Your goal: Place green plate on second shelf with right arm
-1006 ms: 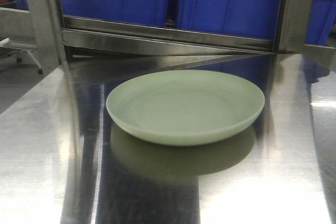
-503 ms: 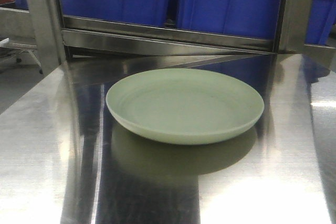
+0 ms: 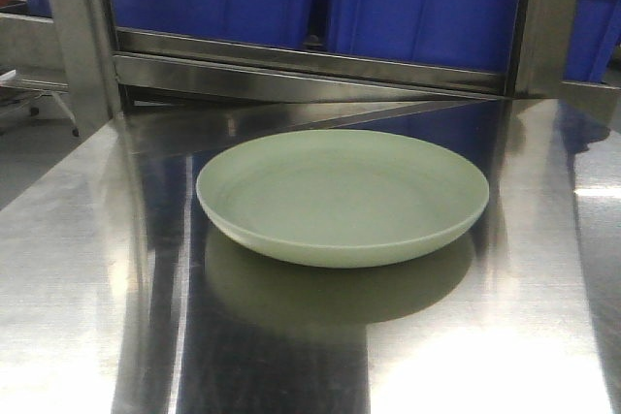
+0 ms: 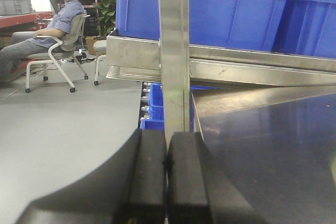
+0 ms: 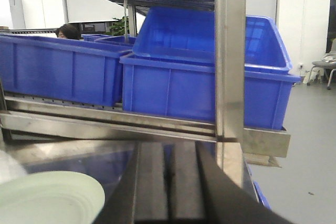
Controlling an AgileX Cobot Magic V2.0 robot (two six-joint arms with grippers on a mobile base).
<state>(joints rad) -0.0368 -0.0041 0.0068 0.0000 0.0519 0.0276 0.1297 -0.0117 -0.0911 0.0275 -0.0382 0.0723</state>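
One green plate (image 3: pixel 342 196), whole in front view, cropped at right wrist

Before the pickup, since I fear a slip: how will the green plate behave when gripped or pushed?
The green plate looks rigid, likely lifting without flexing. Its low rim gives little to pinch, so a grip may slip. On the polished steel table it would probably slide, not tip.

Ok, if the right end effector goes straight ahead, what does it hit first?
The right end effector likely meets the steel shelf rail under the blue bin; the upright post stands just right of that line. Depth unclear.
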